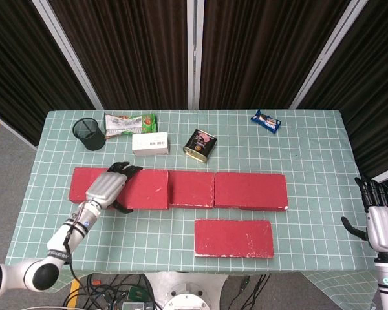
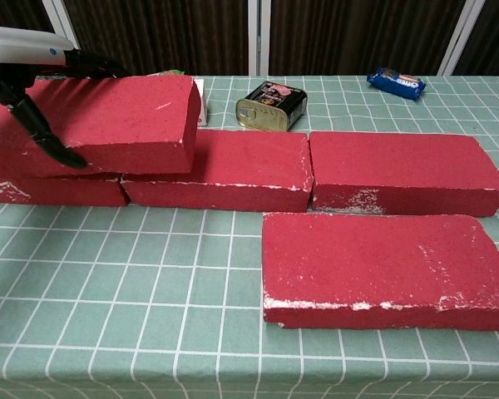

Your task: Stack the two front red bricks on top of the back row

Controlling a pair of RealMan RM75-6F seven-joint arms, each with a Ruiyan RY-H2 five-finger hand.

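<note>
My left hand [image 1: 108, 186] [image 2: 35, 71] grips a red brick [image 1: 142, 189] [image 2: 116, 120] from its left end and holds it over the seam between the left [image 1: 81, 186] [image 2: 54, 189] and middle [image 1: 191, 189] [image 2: 233, 170] bricks of the back row. Whether the held brick touches them I cannot tell. The right back brick [image 1: 251, 191] [image 2: 403, 170] lies bare. The other front brick [image 1: 233, 237] [image 2: 382, 270] lies flat near the table's front edge. My right hand [image 1: 380, 226] hangs open off the table's right side, fingers apart and holding nothing.
Along the back stand a black mesh cup [image 1: 89, 134] [image 2: 41, 85], a green snack packet [image 1: 129, 123], a white box [image 1: 150, 143], a tin can [image 1: 200, 144] [image 2: 272, 105] and a blue wrapper [image 1: 266, 121] [image 2: 397, 82]. A green checked cloth [image 1: 310, 155] covers the table.
</note>
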